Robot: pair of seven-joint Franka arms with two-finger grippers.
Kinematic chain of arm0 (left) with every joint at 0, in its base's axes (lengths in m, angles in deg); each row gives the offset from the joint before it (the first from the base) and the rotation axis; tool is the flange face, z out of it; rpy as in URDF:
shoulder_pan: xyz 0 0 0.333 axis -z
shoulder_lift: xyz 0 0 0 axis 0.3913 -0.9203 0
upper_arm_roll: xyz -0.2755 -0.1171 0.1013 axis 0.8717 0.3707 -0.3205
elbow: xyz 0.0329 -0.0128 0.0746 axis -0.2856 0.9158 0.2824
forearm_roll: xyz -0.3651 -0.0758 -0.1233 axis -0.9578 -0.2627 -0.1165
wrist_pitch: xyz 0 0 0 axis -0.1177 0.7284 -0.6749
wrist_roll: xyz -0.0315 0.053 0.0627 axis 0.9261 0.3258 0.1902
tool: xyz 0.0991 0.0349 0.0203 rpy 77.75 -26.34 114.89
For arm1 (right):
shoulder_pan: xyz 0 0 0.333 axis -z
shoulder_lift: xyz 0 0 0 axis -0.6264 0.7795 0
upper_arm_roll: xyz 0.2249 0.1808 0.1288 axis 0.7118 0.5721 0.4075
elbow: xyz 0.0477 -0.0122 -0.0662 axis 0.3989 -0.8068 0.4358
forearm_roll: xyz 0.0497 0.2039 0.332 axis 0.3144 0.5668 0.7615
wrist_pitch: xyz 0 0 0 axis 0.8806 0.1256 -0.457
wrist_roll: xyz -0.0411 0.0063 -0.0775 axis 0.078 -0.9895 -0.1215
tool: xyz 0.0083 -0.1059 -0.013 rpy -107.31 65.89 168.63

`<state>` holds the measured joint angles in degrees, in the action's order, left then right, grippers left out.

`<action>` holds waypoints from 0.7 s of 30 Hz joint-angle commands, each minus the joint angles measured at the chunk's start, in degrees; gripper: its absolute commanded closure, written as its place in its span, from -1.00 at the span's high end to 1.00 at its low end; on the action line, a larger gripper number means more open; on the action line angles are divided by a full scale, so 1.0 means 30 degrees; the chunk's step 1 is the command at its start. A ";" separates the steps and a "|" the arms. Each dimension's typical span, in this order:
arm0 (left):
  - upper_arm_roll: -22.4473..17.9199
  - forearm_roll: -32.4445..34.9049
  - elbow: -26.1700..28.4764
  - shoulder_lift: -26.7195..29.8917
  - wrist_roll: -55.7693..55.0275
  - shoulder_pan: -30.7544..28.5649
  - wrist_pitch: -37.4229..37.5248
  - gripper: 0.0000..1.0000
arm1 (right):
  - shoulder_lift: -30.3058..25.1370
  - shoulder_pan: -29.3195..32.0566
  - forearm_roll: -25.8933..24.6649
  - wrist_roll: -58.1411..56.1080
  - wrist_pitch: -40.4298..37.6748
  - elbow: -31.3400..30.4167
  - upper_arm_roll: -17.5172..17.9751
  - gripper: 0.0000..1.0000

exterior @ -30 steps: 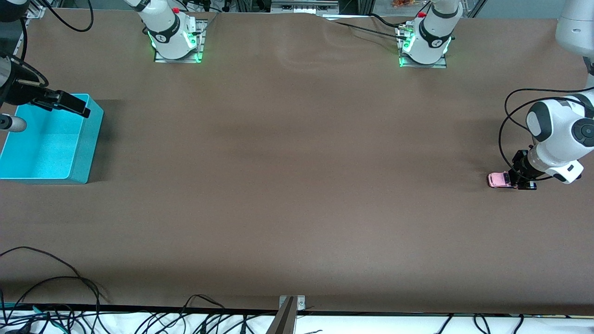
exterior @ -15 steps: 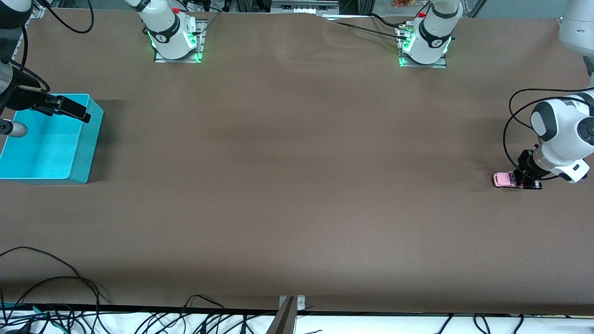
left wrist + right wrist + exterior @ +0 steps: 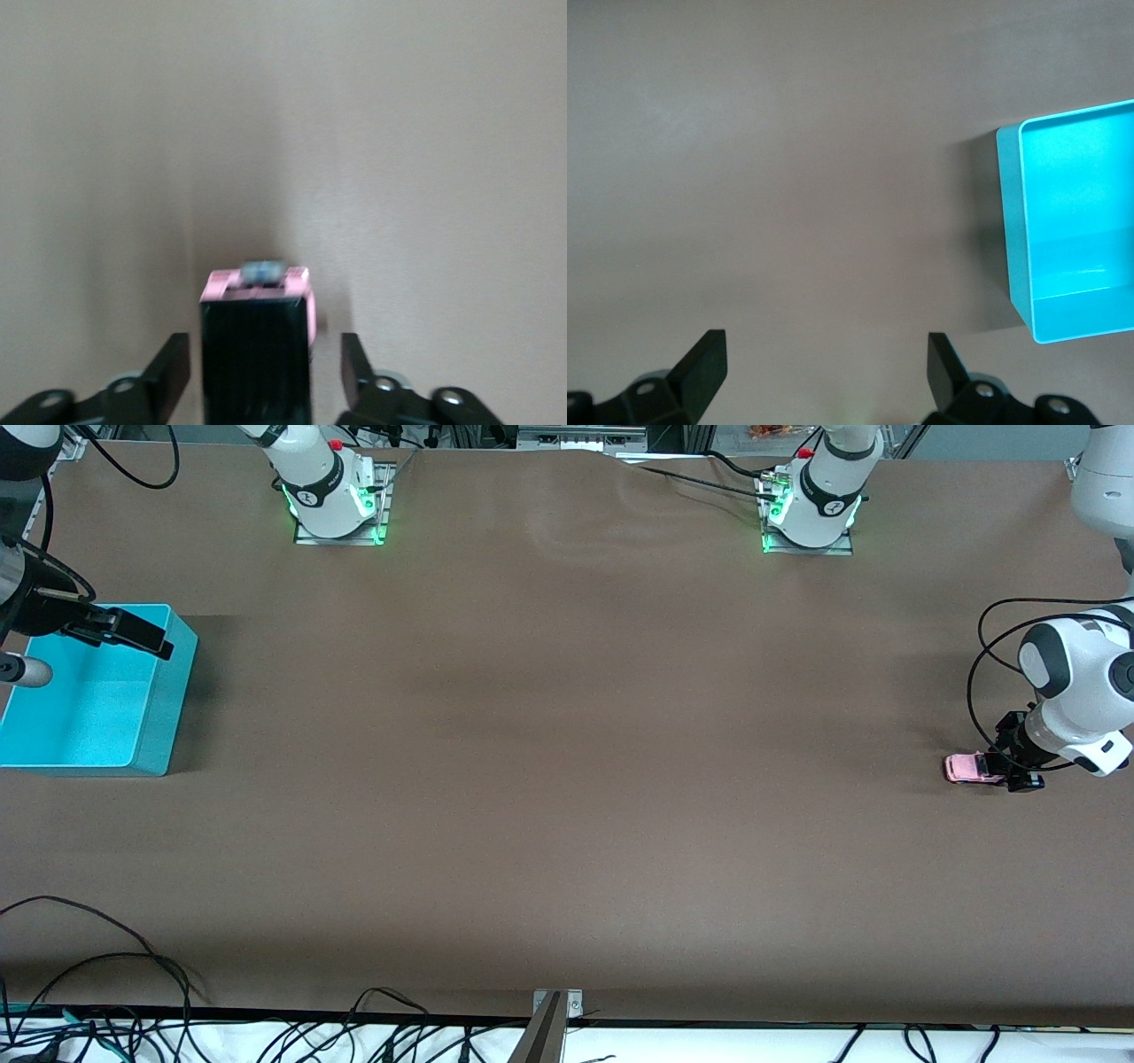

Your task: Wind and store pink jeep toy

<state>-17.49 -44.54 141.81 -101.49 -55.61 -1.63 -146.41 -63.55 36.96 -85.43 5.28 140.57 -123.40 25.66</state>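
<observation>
Pink jeep toy [image 3: 967, 768]: on the table at the left arm's end. Judged light, rigid, slippery; best pinched across its sides. Left gripper [image 3: 266, 372] straddles it, fingers parted, not touching. Right gripper [image 3: 824, 365] wide open, empty, waiting beside the bin [image 3: 164, 700].

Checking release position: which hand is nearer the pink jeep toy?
Left. The left hand is down at the pink jeep toy, fingers open either side of its black rear. The right hand waits over the turquoise bin at the table's right-arm end.

Left claw [image 3: 266, 376] low with fingers parted; right claw [image 3: 824, 372] waits spread wide.
</observation>
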 commanded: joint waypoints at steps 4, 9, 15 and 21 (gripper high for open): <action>-0.0185 -0.0418 -0.0412 0.2383 0.0201 0.1043 0.3113 1.00 | -0.0187 0.0024 -0.0171 -0.0141 -0.0140 0.0141 0.0039 1.00; -0.0185 -0.0448 -0.0208 0.4170 0.0318 0.2007 0.4929 1.00 | -0.0304 -0.0123 -0.0054 -0.0141 -0.0374 0.0170 0.0097 1.00; -0.0274 -0.0126 -0.0236 0.5694 0.0755 0.3561 0.5780 1.00 | -0.0421 -0.0181 0.0034 -0.0141 -0.0930 0.0258 0.0448 1.00; -0.0274 -0.0360 -0.0354 0.7335 0.3742 0.4353 0.7100 1.00 | -0.0421 -0.0181 0.0034 -0.0170 -0.1311 0.0287 0.0625 1.00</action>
<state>-17.40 -44.79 139.50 -84.47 -51.88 9.74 -127.75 -64.42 36.40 -85.41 5.29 138.58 -123.36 27.15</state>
